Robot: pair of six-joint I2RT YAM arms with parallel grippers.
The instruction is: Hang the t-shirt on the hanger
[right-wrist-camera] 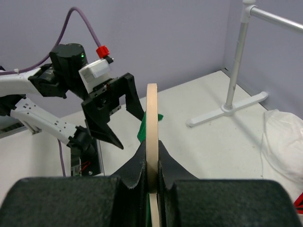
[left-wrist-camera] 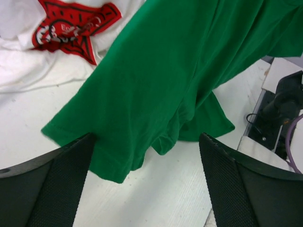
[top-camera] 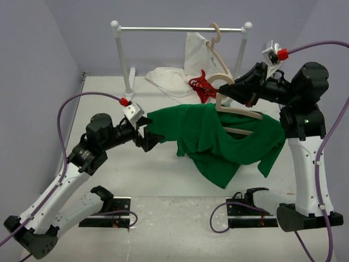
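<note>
Right gripper (top-camera: 232, 91): jaws closed tight on the hanger (top-camera: 242, 113), holding it up above the table (top-camera: 163, 180). In the right wrist view the fingers (right-wrist-camera: 135, 165) pinch the thin wooden edge (right-wrist-camera: 151, 118) from both sides.

Green t-shirt (top-camera: 218, 136): draped over part of the hanger and hanging below it, clear of the table on the left. One hanger shoulder and the lower bar show bare near the right gripper. The lowest fold drops toward the table front.

Left gripper (top-camera: 148, 135): jaws spread wide, nothing held. It sits at the shirt's left sleeve edge. In the left wrist view the sleeve hem (left-wrist-camera: 113, 165) hangs between the two fingers (left-wrist-camera: 52, 189), its corner just by the left one, not pinched.

Room: bare table in front of the shirt, between the arm bases. Behind it, a white t-shirt with red print (top-camera: 169, 76) is heaped near the garment rack (top-camera: 180, 28). Walls close on the left and back.
</note>
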